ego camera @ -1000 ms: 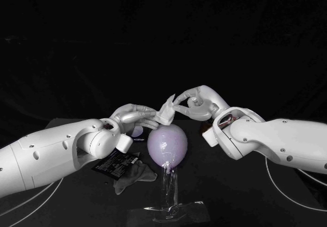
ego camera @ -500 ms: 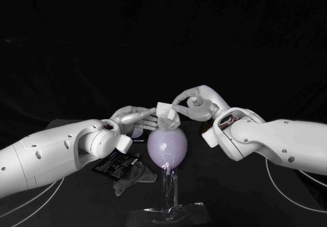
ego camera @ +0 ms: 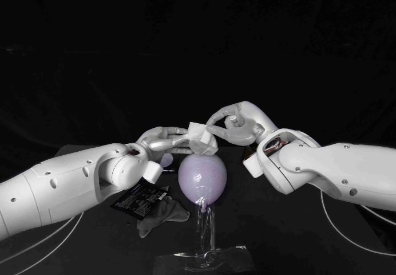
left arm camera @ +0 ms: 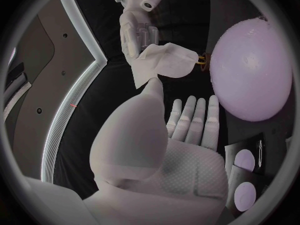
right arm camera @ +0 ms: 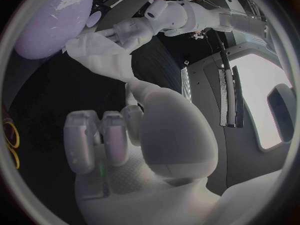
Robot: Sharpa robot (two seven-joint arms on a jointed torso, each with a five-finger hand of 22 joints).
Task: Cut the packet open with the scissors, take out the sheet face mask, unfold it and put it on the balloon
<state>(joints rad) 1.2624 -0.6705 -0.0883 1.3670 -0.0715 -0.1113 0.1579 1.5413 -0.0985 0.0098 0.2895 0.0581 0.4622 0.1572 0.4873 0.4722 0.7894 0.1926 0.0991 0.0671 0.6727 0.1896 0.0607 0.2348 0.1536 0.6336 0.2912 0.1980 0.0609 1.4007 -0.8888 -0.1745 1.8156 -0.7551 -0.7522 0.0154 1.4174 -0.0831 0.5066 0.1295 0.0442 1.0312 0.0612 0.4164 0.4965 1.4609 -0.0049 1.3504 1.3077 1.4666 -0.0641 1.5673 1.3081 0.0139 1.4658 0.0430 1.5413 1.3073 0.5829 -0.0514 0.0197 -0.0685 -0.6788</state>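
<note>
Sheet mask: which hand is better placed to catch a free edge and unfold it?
Left, probably. The right hand pinches the folded sheet mask by the balloon; the left hand is empty, fingers straight, thumb beside the mask's loose corner.

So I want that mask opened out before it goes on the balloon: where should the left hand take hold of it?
Probably the free corner of the sheet mask, the one nearest the left hand, pinched from that hand's side. The right hand holds the opposite edge, the sheet is bunched by the balloon, and that corner points at the left thumb.
</note>
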